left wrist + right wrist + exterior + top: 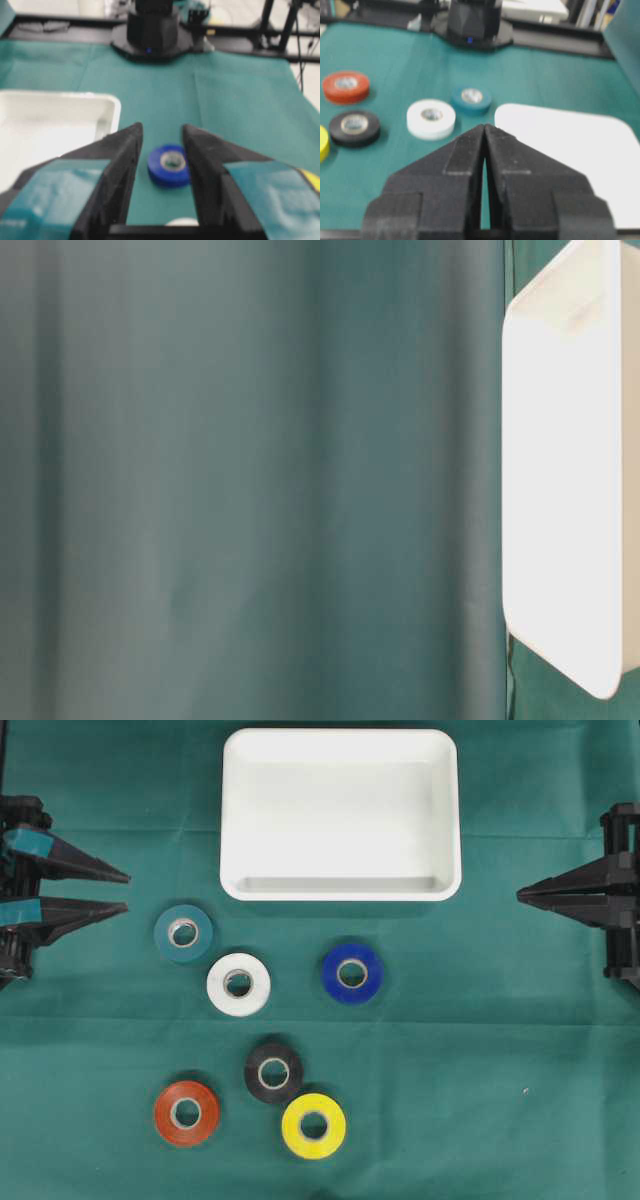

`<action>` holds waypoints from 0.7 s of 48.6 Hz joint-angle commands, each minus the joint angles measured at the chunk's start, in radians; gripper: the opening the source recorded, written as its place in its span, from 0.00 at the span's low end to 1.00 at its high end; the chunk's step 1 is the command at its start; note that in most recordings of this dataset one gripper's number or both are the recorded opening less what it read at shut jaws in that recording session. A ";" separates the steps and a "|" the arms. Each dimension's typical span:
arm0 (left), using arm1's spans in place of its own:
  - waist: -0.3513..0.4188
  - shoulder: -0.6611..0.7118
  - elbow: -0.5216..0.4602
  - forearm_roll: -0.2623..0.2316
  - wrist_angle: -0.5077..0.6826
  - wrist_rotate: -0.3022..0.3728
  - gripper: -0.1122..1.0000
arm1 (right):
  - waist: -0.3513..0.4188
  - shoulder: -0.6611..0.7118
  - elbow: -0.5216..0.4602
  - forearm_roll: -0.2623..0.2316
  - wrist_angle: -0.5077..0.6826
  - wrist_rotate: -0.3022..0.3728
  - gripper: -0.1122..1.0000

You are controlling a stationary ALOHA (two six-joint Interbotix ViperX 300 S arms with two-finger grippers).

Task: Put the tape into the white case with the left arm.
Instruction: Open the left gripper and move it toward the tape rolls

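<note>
tape rolls [239, 984]: six, loose | white case [340, 760]: one | left gripper [127, 892]: parted, holding nothing | right gripper [519, 895]: closed

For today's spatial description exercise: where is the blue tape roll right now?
In the overhead view the blue tape roll lies on the green cloth right of centre, just below the white case, with the white tape roll to its left.

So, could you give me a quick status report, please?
Left gripper open, empty; right gripper shut, empty. White case empty. Six tape rolls on cloth. Nothing blocking.
</note>
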 commanded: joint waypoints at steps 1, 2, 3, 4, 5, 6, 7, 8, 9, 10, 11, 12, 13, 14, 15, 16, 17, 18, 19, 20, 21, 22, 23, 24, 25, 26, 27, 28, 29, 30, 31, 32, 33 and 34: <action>-0.003 0.008 -0.012 -0.002 0.023 -0.002 0.46 | 0.000 0.011 -0.009 0.000 0.005 0.002 0.02; -0.003 0.008 -0.012 -0.002 0.031 -0.002 0.46 | -0.002 0.011 -0.008 -0.002 0.005 0.002 0.02; -0.003 0.008 -0.012 -0.002 0.038 -0.002 0.46 | -0.002 0.011 -0.008 -0.002 0.005 0.002 0.02; -0.003 0.008 -0.012 -0.002 0.044 -0.002 0.46 | -0.002 0.011 -0.008 0.000 0.005 0.002 0.02; -0.003 0.008 -0.012 -0.002 0.049 -0.002 0.46 | 0.000 0.009 -0.008 0.000 0.005 0.002 0.02; -0.003 0.008 -0.012 -0.002 0.051 -0.002 0.46 | -0.002 0.009 -0.008 0.000 0.005 0.002 0.02; -0.003 0.008 -0.009 -0.002 0.052 -0.002 0.46 | -0.002 0.009 -0.008 0.000 0.005 0.003 0.02; -0.003 0.009 -0.009 -0.002 0.054 -0.002 0.46 | -0.002 0.009 -0.008 -0.002 0.005 0.002 0.02; -0.002 0.008 -0.009 -0.002 0.054 -0.002 0.48 | -0.002 0.008 -0.008 0.000 0.005 0.002 0.02; -0.003 0.008 -0.009 0.000 0.054 -0.002 0.50 | -0.002 0.008 -0.008 -0.002 0.005 0.002 0.02; -0.003 0.008 -0.009 -0.002 0.054 -0.002 0.52 | -0.002 0.006 -0.008 -0.002 0.005 0.003 0.02; -0.003 0.008 -0.012 -0.002 0.054 -0.002 0.55 | -0.002 0.008 -0.008 -0.002 0.005 0.002 0.02; -0.003 0.008 -0.012 -0.002 0.054 -0.002 0.58 | 0.000 0.006 -0.008 -0.002 0.005 0.002 0.02; -0.003 0.008 -0.014 -0.002 0.054 -0.002 0.62 | 0.000 0.008 -0.008 -0.002 0.005 0.002 0.02; -0.003 0.008 -0.014 -0.002 0.054 0.000 0.67 | -0.002 0.008 -0.008 0.000 0.005 0.003 0.02; -0.003 0.008 -0.015 -0.002 0.057 0.000 0.74 | -0.002 0.008 -0.008 0.000 0.005 0.002 0.02; -0.003 0.008 -0.015 -0.002 0.060 0.002 0.79 | 0.000 0.008 -0.006 -0.002 0.005 0.002 0.02; -0.003 0.008 -0.017 -0.002 0.060 0.002 0.84 | -0.002 0.006 -0.006 -0.002 0.005 0.002 0.02; -0.003 0.009 -0.017 -0.002 0.061 0.002 0.88 | -0.002 0.008 -0.006 -0.002 0.005 0.002 0.02; -0.003 0.008 -0.017 -0.002 0.063 0.002 0.92 | -0.002 0.008 -0.006 -0.002 0.005 0.002 0.02; -0.003 0.008 -0.017 -0.002 0.066 0.002 0.95 | -0.002 0.008 -0.005 -0.002 0.005 0.002 0.02; -0.003 0.008 -0.017 0.000 0.069 0.002 0.97 | -0.002 0.008 -0.006 -0.002 0.005 0.002 0.02; -0.003 0.008 -0.015 -0.002 0.072 0.002 0.99 | 0.000 0.008 -0.005 -0.002 0.005 0.003 0.02; -0.002 0.008 -0.017 -0.002 0.074 0.002 1.00 | -0.002 0.006 -0.006 -0.002 0.005 0.002 0.02; -0.002 0.008 -0.015 -0.002 0.078 0.002 1.00 | -0.002 0.006 -0.005 -0.002 0.005 0.002 0.02; -0.003 0.008 -0.017 -0.002 0.080 0.002 1.00 | -0.002 0.008 -0.005 -0.002 0.005 0.002 0.02; -0.003 0.008 -0.017 -0.002 0.081 0.000 1.00 | -0.002 0.006 -0.005 -0.002 0.005 0.002 0.02; -0.003 0.008 -0.017 -0.002 0.084 0.000 1.00 | -0.002 0.006 -0.005 -0.002 0.005 0.002 0.02; -0.003 0.008 -0.017 -0.002 0.086 0.000 1.00 | 0.000 0.006 -0.005 -0.002 0.005 0.002 0.02; -0.003 0.008 -0.017 -0.002 0.086 0.000 1.00 | -0.002 0.006 -0.005 -0.002 0.005 0.002 0.02; -0.003 0.008 -0.017 0.000 0.086 0.000 1.00 | -0.002 0.008 -0.005 -0.002 0.005 0.002 0.02; -0.003 0.008 -0.017 -0.002 0.086 0.000 1.00 | -0.002 0.006 -0.005 0.000 0.005 0.002 0.02; -0.003 0.008 -0.017 -0.002 0.086 0.000 1.00 | -0.002 0.008 -0.005 -0.002 0.005 0.002 0.02; -0.003 0.008 -0.017 0.000 0.087 0.000 1.00 | 0.000 0.006 -0.003 -0.002 0.006 0.002 0.02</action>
